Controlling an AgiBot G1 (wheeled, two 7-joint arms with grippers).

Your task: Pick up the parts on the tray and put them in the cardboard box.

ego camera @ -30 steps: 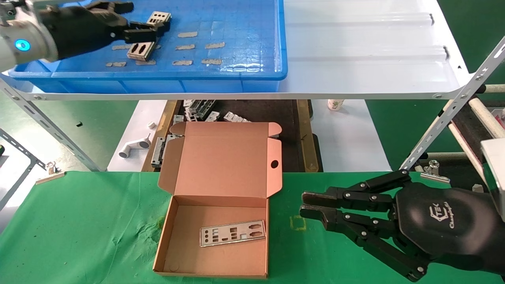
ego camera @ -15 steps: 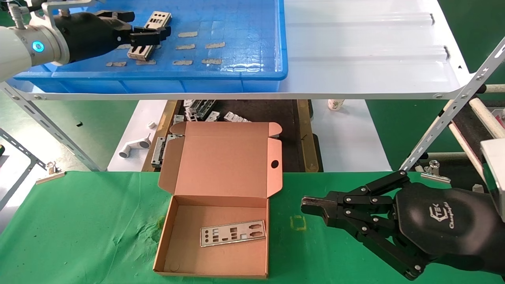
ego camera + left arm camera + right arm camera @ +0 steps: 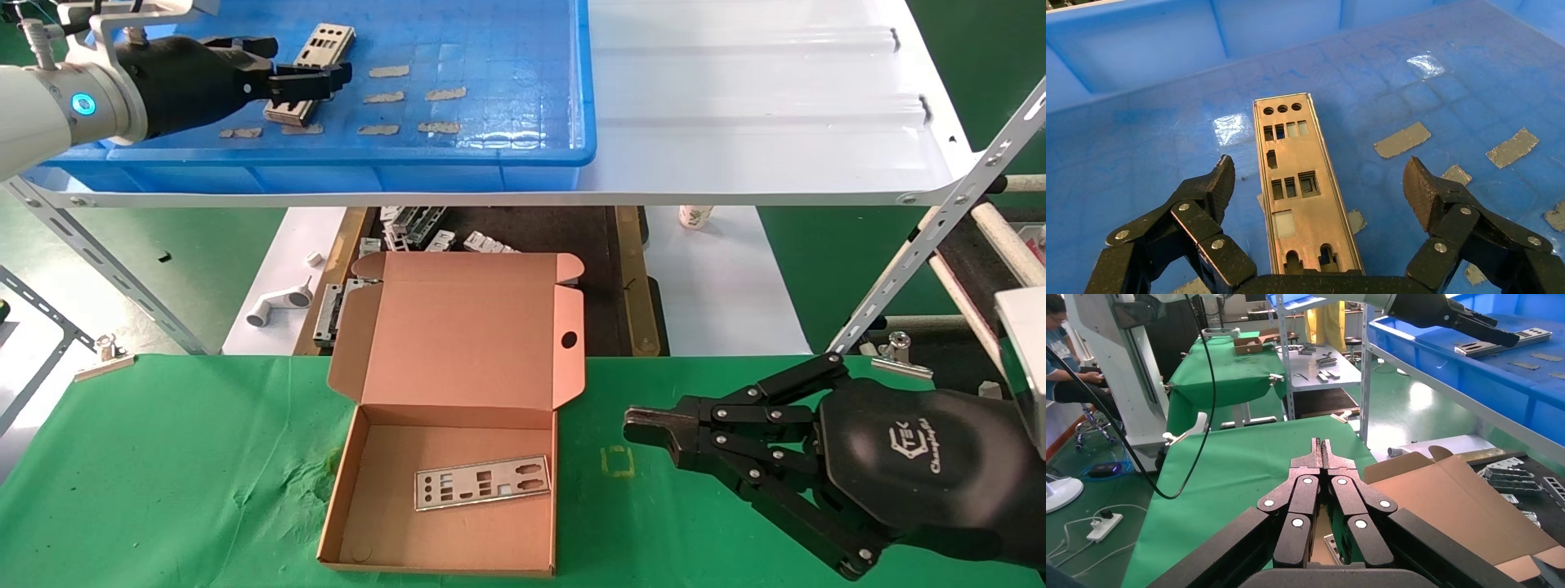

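My left gripper (image 3: pixel 1318 184): fingers spread, astride a punched plate (image 3: pixel 1303 190).
Tray (image 3: pixel 523 155): that plate between my fingers.
Cardboard box (image 3: pixel 458 392): one plate (image 3: pixel 482 482).
My right gripper (image 3: pixel 641 425): fingers pressed together beside the box.

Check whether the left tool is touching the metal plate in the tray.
Apart. The left wrist view shows the left tool open, both fingertips clear of the plate lying between them on the tray.

A: The tray (image 3: pixel 1138 55) looks like glossy blue plastic; its floor throws back the light; the tape scraps (image 3: pixel 1401 139) on it are matt tan.

B: The part (image 3: pixel 1306 190) is thin brushed silver metal with a dull sheen; the cardboard box (image 3: pixel 458 327) is matt brown paperboard; the cloth (image 3: pixel 163 457) is green and creased; the shelf (image 3: pixel 760 98) is glossy white.
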